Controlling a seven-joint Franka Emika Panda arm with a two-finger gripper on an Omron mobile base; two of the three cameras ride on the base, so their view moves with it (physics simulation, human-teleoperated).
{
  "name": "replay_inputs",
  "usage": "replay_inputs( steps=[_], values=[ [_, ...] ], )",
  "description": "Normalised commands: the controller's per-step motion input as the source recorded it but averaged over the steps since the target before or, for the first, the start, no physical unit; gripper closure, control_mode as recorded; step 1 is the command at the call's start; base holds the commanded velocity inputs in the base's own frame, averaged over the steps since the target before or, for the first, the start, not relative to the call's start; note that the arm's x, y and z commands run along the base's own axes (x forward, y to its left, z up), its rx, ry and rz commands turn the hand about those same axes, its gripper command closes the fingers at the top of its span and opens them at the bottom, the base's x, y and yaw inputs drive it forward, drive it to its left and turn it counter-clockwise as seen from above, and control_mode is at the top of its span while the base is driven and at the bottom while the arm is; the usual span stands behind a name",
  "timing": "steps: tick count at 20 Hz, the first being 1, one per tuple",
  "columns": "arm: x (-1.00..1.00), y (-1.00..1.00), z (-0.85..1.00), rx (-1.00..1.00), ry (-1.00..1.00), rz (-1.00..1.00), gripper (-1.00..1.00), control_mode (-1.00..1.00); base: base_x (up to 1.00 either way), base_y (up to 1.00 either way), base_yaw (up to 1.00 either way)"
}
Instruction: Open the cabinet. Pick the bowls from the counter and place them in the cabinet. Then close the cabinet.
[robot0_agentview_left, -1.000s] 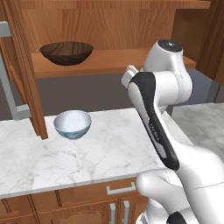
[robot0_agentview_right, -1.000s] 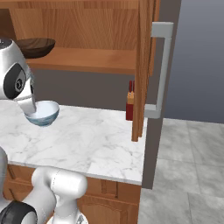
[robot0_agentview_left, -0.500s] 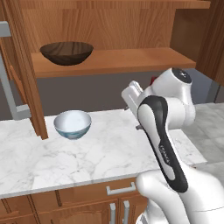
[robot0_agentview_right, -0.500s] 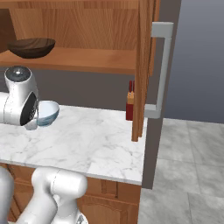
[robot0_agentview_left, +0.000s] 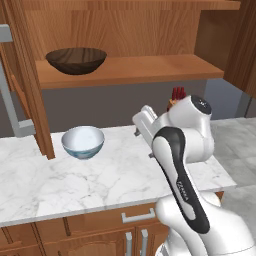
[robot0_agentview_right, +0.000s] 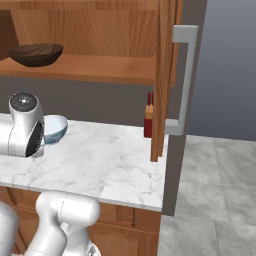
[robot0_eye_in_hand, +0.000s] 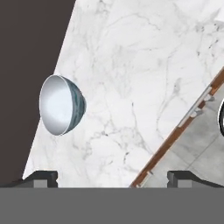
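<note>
A glossy white robot arm (robot0_agentview_left: 187, 150) built from rounded, bulbous segments, with a dark charcoal band curving along its forearm that carries small pale lettering. A round dark cap with tiny dots tops its wrist joint. Two small dark finger tips (robot0_eye_in_hand: 40, 177) end the tool (robot0_eye_in_hand: 111, 178).

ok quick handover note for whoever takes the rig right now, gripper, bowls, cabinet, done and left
Gripper: open, empty, above the counter, to the right of the white bowl in the left base view.
Cabinet: doors open.
Wooden bowl: on the cabinet shelf.
White bowl: upright on the counter, below the shelf.
Done: cabinet opened, wooden bowl placed.
Left: pick the white bowl, set it on the shelf, close the doors.
</note>
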Motion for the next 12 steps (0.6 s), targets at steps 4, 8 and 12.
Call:
replay_inputs(
  steps=[4, 8, 12],
  values=[
    [0.21, 0.00, -0.08, 0.00, 0.00, 0.11, -1.00, -1.00, 0.00, 0.00, 0.00],
    [0.31, 0.00, -0.14, 0.00, -0.01, 0.11, -1.00, -1.00, 0.00, 0.00, 0.00],
    [0.29, 0.01, -0.18, 0.00, -0.07, 0.09, -1.00, -1.00, 0.00, 0.00, 0.00]
  ],
)
